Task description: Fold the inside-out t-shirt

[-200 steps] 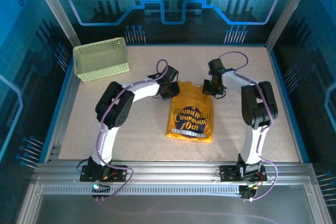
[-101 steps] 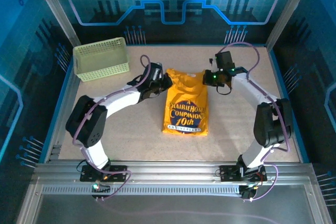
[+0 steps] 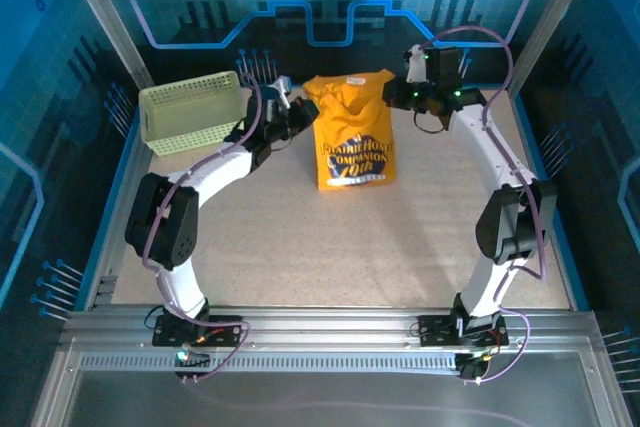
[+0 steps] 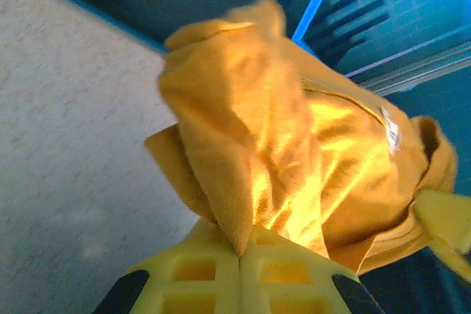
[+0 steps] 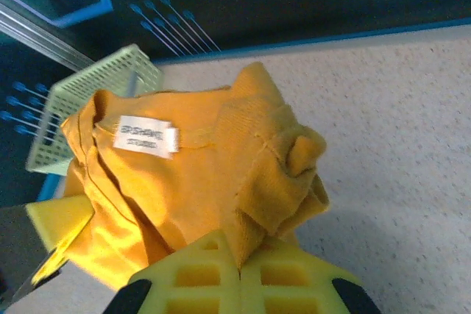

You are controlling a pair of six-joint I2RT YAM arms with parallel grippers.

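Hanging over the far tabletop (image 3: 300, 237), the inside-out t-shirt (image 3: 352, 132) is being held by its shoulders in the left claw (image 4: 239, 251) and right claw (image 5: 239, 262), both clamped on cloth, seemingly being readied for laying flat with even tension.

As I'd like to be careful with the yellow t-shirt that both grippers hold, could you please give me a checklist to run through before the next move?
1. Left gripper shut on the mustard-yellow cloth t-shirt: ok.
2. Right gripper shut on the t-shirt as well: ok.
3. T-shirt spread flat between the two grippers: not ok, the cloth is bunched at both grips.
4. Lower hem off the speckled table: cannot tell.
5. Pale green plastic lattice basket apart from the t-shirt: ok, it sits to the left with a gap.
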